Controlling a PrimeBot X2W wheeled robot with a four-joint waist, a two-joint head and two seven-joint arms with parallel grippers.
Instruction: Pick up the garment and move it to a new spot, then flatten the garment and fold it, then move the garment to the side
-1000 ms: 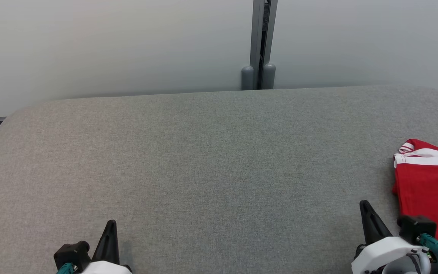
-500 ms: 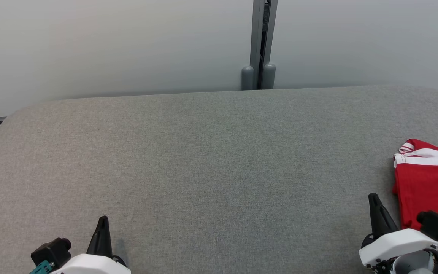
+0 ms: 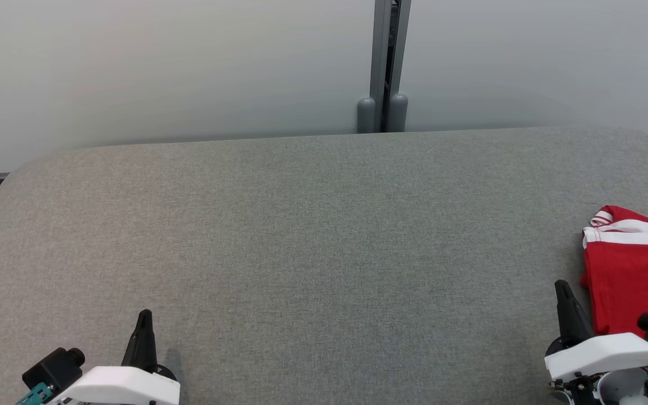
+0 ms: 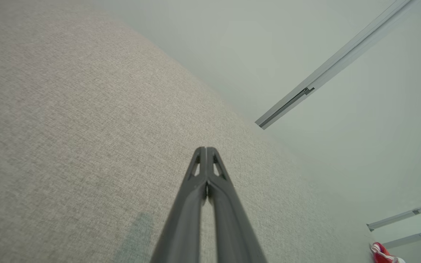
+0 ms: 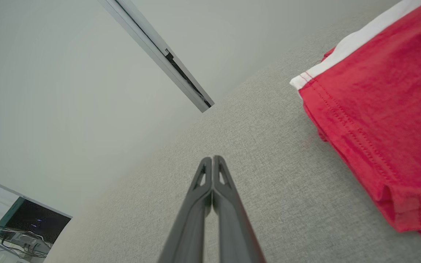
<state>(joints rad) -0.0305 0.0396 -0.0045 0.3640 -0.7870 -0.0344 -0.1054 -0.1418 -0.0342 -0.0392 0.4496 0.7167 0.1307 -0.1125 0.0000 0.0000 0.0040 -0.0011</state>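
The red garment [image 3: 636,270] with white stripes runs off the side of the head view, so part of it is cut off. It lies flat in layers on the bench [image 3: 324,236], just to the right of the right claw [image 3: 560,287] and a bit ahead of it. It is close, but not touching. In the left wrist view, a tiny red and white corner of it [image 4: 380,254] peeks in, far off to the right of the left claw [image 4: 205,149].

Both claws are clenched, with their dark fingers pressed together, and they grasp nothing. Each one hangs low over the bench, well apart from the other.

In the right wrist view there is a dark screen [image 5: 31,221] low and to the left of the claw, too small to make out well.

The bench is covered in rough grey cloth and has rounded corners. Ahead of both claws stands a pale wall [image 3: 161,62]. A grey metal strip [image 3: 390,56] runs up it, with two round grey stubs [image 3: 366,115] at its foot.
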